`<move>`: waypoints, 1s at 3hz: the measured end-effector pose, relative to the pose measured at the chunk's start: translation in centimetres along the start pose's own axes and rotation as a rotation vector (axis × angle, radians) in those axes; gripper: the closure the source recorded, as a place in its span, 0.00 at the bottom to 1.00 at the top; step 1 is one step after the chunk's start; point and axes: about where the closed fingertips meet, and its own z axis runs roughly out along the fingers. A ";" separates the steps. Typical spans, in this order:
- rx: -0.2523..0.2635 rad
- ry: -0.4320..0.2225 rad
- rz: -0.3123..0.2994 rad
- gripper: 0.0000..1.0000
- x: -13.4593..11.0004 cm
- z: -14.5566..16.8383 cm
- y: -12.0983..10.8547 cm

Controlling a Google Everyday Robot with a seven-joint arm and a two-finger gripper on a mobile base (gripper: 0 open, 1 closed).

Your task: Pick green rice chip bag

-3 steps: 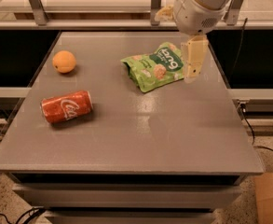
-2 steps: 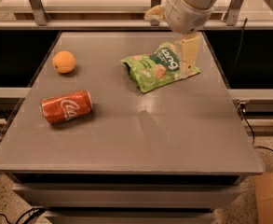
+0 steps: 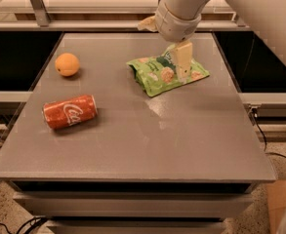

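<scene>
The green rice chip bag (image 3: pixel 154 77) lies flat on the grey table (image 3: pixel 147 130) at the back right, light green with pictured beige chips. My gripper (image 3: pixel 182 65) hangs from the white arm (image 3: pixel 179 11) that comes in from the top right. It is directly over the bag's right-hand half, and it hides part of the bag's label. Whether it touches the bag cannot be told.
A red cola can (image 3: pixel 70 111) lies on its side at the left of the table. An orange (image 3: pixel 67 64) sits at the back left. A rail and shelf (image 3: pixel 84 6) run behind the table. Cables lie on the floor at the right (image 3: pixel 274 150).
The arm has moved left and slightly down, bringing my gripper from the bag's right edge to over its right half. The bag, can and orange have not moved.
</scene>
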 end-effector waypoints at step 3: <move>-0.042 0.074 0.111 0.00 3.2 7.4 -0.2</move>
